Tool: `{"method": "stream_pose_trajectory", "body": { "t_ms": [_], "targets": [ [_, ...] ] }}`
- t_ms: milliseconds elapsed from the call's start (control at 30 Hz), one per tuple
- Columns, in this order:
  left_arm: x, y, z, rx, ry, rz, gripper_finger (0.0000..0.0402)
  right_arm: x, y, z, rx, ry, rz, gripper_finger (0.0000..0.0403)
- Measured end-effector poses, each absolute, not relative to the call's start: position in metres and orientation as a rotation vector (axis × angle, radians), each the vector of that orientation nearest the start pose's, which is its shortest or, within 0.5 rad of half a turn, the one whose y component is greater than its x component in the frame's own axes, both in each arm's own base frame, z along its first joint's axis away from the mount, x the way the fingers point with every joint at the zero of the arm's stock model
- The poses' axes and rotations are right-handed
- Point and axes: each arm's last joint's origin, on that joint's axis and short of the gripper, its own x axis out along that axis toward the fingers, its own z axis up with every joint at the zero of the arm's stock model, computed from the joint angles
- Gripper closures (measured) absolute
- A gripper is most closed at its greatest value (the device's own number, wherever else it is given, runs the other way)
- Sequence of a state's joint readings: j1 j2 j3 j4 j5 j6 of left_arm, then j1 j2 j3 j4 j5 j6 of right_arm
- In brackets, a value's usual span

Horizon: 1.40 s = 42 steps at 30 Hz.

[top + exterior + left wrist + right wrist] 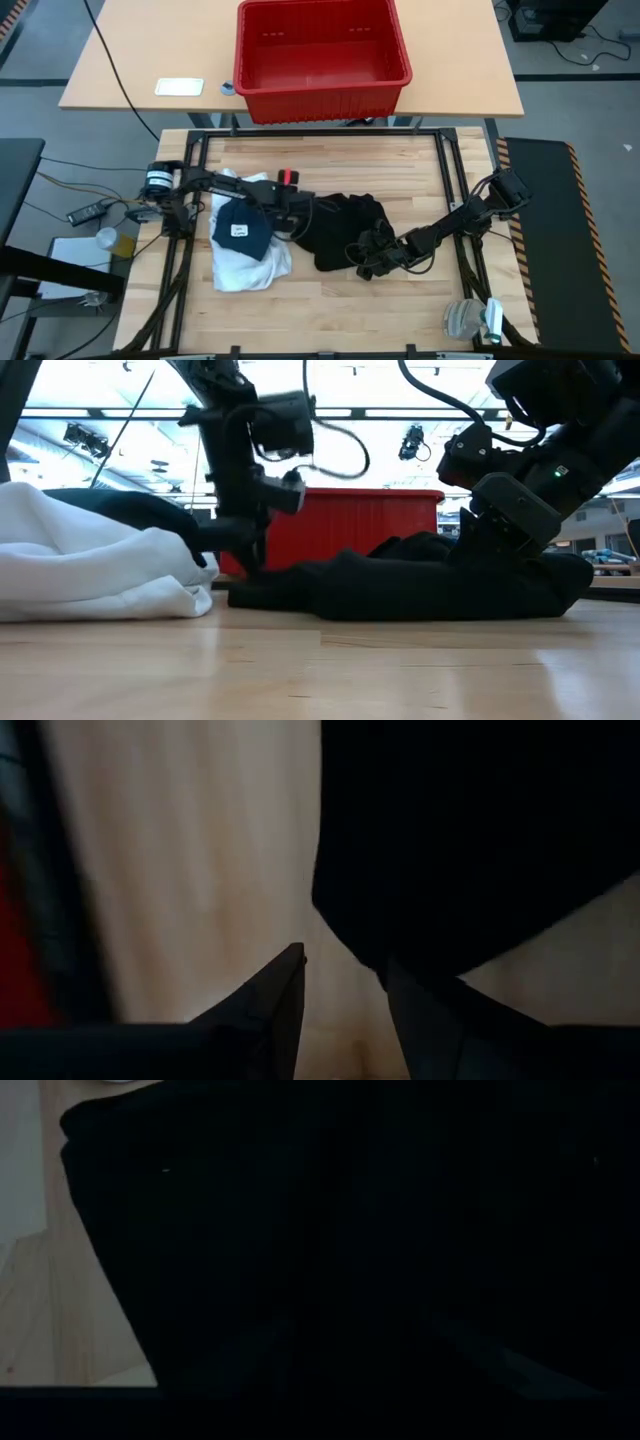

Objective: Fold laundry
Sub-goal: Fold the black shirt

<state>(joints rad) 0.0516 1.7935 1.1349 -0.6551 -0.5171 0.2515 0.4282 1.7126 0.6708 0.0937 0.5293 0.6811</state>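
Observation:
A black garment (345,228) lies bunched on the wooden table's middle. It also shows in the low view (420,585). To its left a white shirt (245,268) lies spread, with a dark blue piece (243,228) on top of it. My left gripper (300,218) reaches over the shirt to the black garment's left edge. In the left wrist view it stands open (345,970), bare wood between its fingers and the black cloth (470,840) just beyond. My right gripper (368,258) sits at the garment's near right part, where black cloth (300,1230) fills its wrist view. My left gripper slants down at the black garment's left corner (375,960). One fingertip (400,990) stands right at that corner's edge. I cannot tell whether it touches the cloth, and nothing lies between the fingers.
A red plastic crate (320,50) stands on a second table beyond the far edge, with a white card (179,87) to its left. Dark metal rails (450,170) frame the work table. Bare wood lies along the near edge. A pale object (470,318) sits at the near right corner.

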Motion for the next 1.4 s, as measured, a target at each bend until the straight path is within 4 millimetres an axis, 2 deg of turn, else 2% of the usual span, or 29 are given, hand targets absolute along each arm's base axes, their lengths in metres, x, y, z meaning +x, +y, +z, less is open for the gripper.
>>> {"method": "stream_pose_trajectory", "body": {
  "t_ms": [167,300,567,733,800,967,1100,1167,1267,1400],
  "targets": [
    [0.329,0.018,0.2,0.644,1.272,0.319,0.026,0.267,0.106,0.108,0.203,0.757,-0.366,0.019],
    [0.325,0.011,0.218,0.633,1.212,0.26,0.026,0.267,0.106,0.108,0.203,0.757,-0.366,0.019],
    [0.317,0.007,0.216,0.614,1.28,0.117,0.026,0.267,0.106,0.108,0.202,0.76,-0.364,0.019],
    [0.328,-0.013,0.221,0.489,1.112,-0.034,0.026,0.268,0.107,0.11,0.203,0.734,-0.357,0.019],
    [0.333,-0.029,0.223,0.471,1.039,-0.081,0.026,0.27,0.107,0.118,0.21,0.691,-0.338,0.019],
    [0.34,-0.072,0.232,0.496,0.847,-0.162,0.026,0.273,0.112,0.16,0.225,0.574,-0.278,0.019],
    [0.344,-0.091,0.238,0.427,0.739,-0.096,0.0253,0.262,0.114,0.188,0.166,0.519,-0.304,0.019],
    [0.347,-0.093,0.238,0.405,0.71,-0.042,0.0243,0.255,0.112,0.197,0.109,0.502,-0.34,0.019],
    [0.357,-0.083,0.232,0.332,0.694,0.002,0.0227,0.249,0.104,0.209,0.069,0.454,-0.42,0.019],
    [0.379,-0.07,0.203,0.274,0.688,-0.034,0.0222,0.252,0.088,0.216,0.071,0.443,-0.468,0.019]
  ]
}}
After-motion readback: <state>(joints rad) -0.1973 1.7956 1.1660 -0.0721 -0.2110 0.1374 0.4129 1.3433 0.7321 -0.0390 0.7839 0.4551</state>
